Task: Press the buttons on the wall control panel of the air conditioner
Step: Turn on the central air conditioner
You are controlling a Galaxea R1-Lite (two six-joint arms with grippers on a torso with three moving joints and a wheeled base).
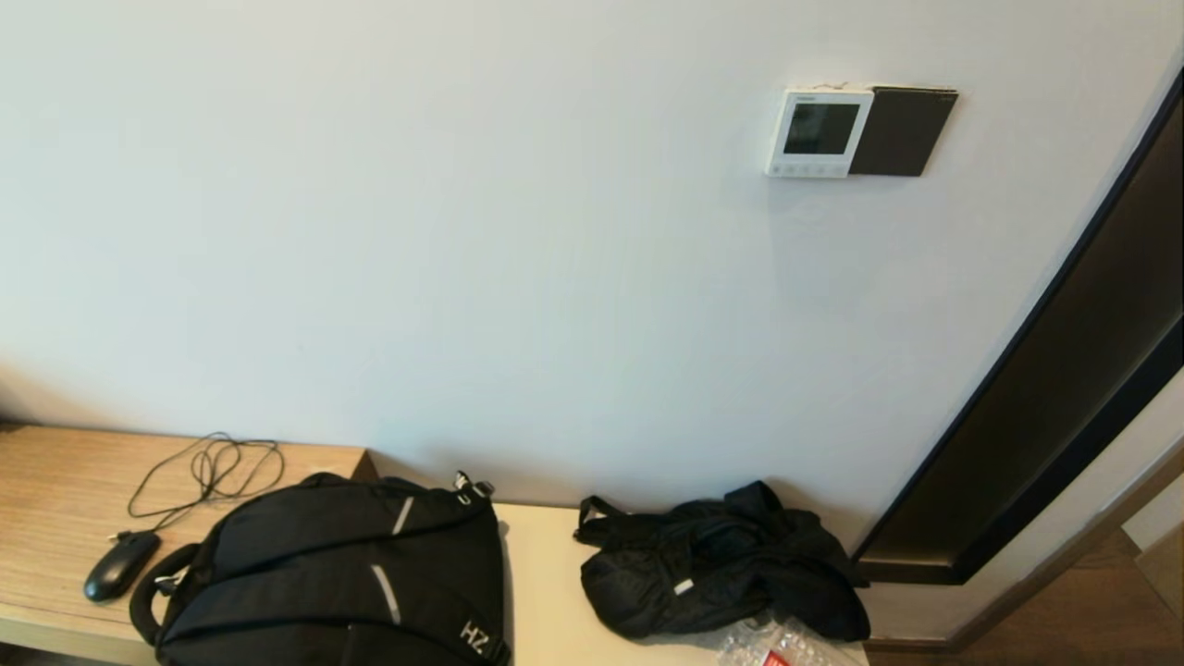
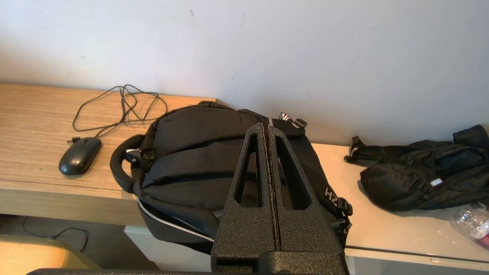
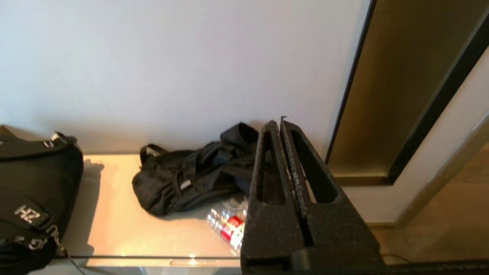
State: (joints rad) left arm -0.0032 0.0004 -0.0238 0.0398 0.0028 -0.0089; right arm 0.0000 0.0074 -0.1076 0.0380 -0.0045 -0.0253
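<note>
The air conditioner's wall control panel (image 1: 818, 132), small, square and white with a dark-looking screen, hangs high on the wall at the right in the head view. The buttons (image 1: 803, 169) form a row along its lower edge. Neither arm shows in the head view. My left gripper (image 2: 267, 129) is shut and empty, low in front of a black backpack. My right gripper (image 3: 278, 124) is shut and empty, low in front of a black bag, pointing at the wall by the door frame. The panel is out of view in both wrist views.
A plain black plate (image 1: 902, 130) adjoins the panel's right side. A black backpack (image 1: 333, 578), a crumpled black bag (image 1: 712, 560), a mouse with its cable (image 1: 120, 564) and a plastic bottle (image 3: 228, 225) lie on the low shelf (image 1: 546, 592). A dark door frame (image 1: 1064, 370) runs at the right.
</note>
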